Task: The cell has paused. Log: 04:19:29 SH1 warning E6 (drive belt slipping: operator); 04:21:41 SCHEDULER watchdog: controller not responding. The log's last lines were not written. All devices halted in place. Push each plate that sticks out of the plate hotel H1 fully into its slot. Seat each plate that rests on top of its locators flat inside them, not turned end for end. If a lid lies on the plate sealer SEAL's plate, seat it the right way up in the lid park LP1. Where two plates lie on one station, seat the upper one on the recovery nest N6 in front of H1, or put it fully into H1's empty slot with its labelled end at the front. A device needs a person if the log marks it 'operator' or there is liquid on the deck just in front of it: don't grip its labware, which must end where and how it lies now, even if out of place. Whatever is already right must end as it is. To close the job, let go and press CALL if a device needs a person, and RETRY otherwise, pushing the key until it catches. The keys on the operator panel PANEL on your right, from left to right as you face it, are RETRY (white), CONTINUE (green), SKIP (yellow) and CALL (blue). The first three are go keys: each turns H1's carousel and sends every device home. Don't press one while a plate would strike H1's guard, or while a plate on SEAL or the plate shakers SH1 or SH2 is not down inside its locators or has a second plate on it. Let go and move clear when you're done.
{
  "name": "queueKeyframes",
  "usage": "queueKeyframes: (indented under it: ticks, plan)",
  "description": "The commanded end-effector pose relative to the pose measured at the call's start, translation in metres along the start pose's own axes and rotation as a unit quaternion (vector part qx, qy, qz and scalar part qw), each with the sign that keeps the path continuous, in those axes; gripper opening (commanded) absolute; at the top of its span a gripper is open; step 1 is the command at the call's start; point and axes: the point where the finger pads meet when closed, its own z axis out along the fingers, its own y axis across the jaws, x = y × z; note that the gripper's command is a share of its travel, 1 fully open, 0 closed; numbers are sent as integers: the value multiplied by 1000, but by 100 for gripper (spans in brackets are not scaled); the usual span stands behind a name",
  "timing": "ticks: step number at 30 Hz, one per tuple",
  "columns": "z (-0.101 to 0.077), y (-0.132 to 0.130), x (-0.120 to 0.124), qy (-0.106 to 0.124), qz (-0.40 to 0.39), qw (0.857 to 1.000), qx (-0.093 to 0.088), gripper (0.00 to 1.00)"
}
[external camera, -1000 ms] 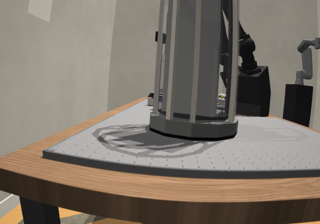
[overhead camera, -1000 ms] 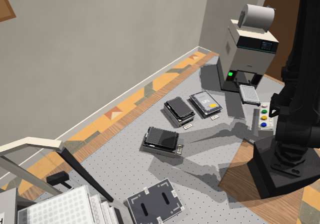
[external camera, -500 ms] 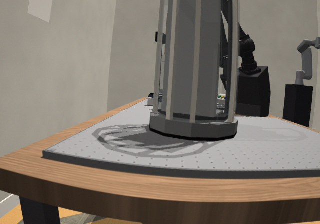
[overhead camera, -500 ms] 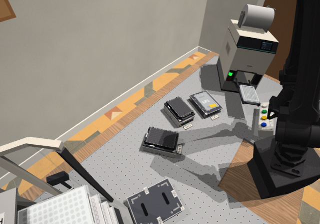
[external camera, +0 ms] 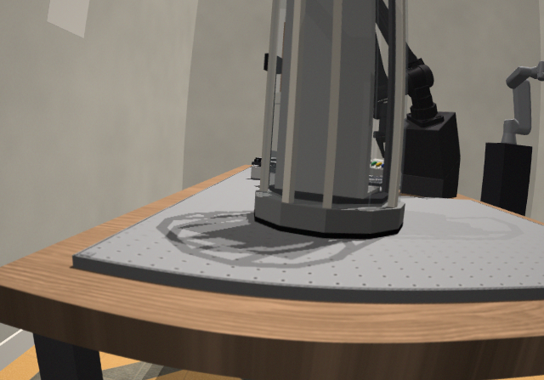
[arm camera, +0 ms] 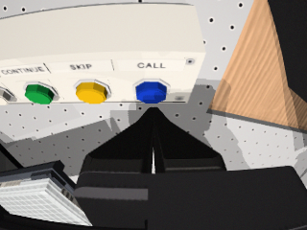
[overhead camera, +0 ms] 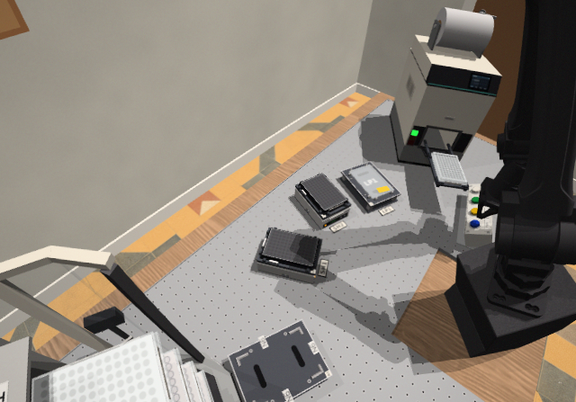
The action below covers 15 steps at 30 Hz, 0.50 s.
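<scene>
Aiming my black parallel gripper (arm camera: 153,114), clenched on nothing (a blunt tip suits a key), at the round blue CALL key (arm camera: 152,91) on the cream operator panel (arm camera: 103,33).

Plain grey-beige walls (overhead camera: 185,54) meet in a far corner, with a white skirting board (overhead camera: 241,156) running along their foot. The floor (overhead camera: 218,188) below is tiled in orange, with grey and brown insets. A wooden table (external camera: 263,319) with a rounded near edge stands on dark legs (external camera: 65,360) and carries a grey perforated board (external camera: 439,262). A brown panel (overhead camera: 11,14) hangs on the wall at the far left, and a pale rectangle (external camera: 70,2) shows high on the left wall. Soft overlapping shadows fall across the board.
</scene>
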Motion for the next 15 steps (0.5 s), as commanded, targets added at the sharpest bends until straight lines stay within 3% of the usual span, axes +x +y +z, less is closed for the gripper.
queueKeyframes:
  ticks: [1, 4, 15]
  plan:
    - [-8, 11, -2, 4, 13, 1000, -23, 0]
    - [7, 2, 1, 1, 7, 1000, -5, 0]
    - [22, 5, 2, 1, 5, 1000, -6, 0]
